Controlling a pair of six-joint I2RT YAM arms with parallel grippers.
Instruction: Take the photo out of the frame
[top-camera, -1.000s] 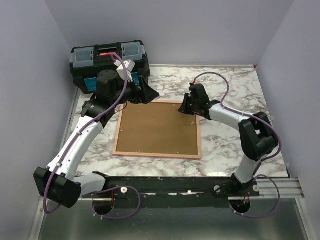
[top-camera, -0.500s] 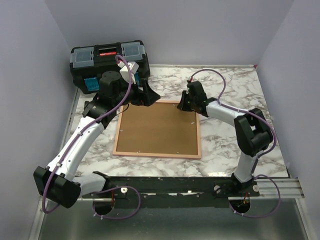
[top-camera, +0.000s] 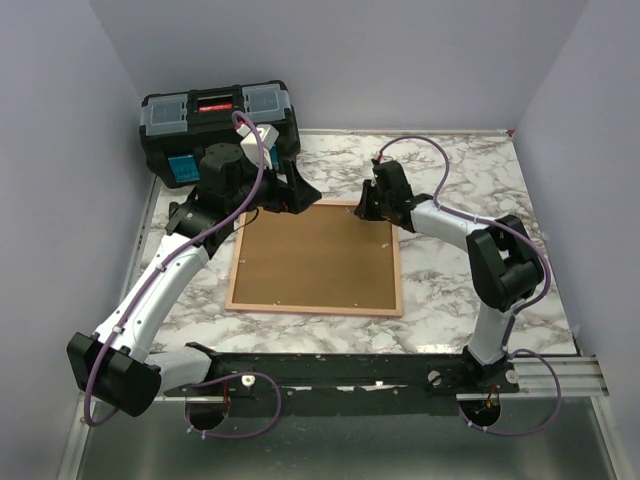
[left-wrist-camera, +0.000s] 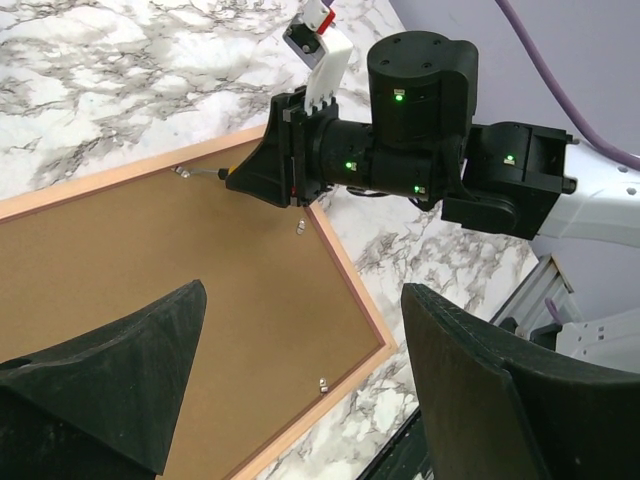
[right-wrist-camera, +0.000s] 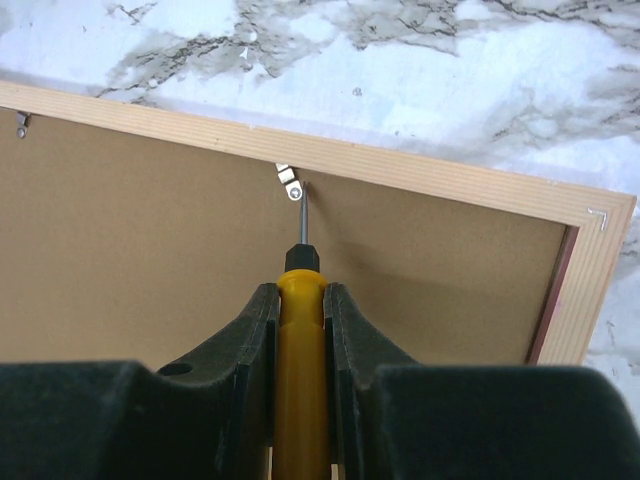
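Photo unseen — under the brown fibreboard backing (top-camera: 315, 257) of the thin pink wooden frame (top-camera: 315, 309), face-down on the marble table (top-camera: 450, 290). Right gripper (right-wrist-camera: 301, 300) clenches a yellow-handled screwdriver (right-wrist-camera: 300, 340), shaft pointing left, tip at the far rail's small metal clip (right-wrist-camera: 289, 181) — left gripper (top-camera: 298, 191) gapes high over the middle of that rail.

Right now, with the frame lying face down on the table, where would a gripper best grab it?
Probably the narrow wooden border of the frame along its left edge, approached from the left. It lies flat and the backing board fills the middle, so only the rim offers a lip. The open left gripper hovers high over the middle of the far edge, away from the screwdriver that the right gripper holds at a far-edge clip.
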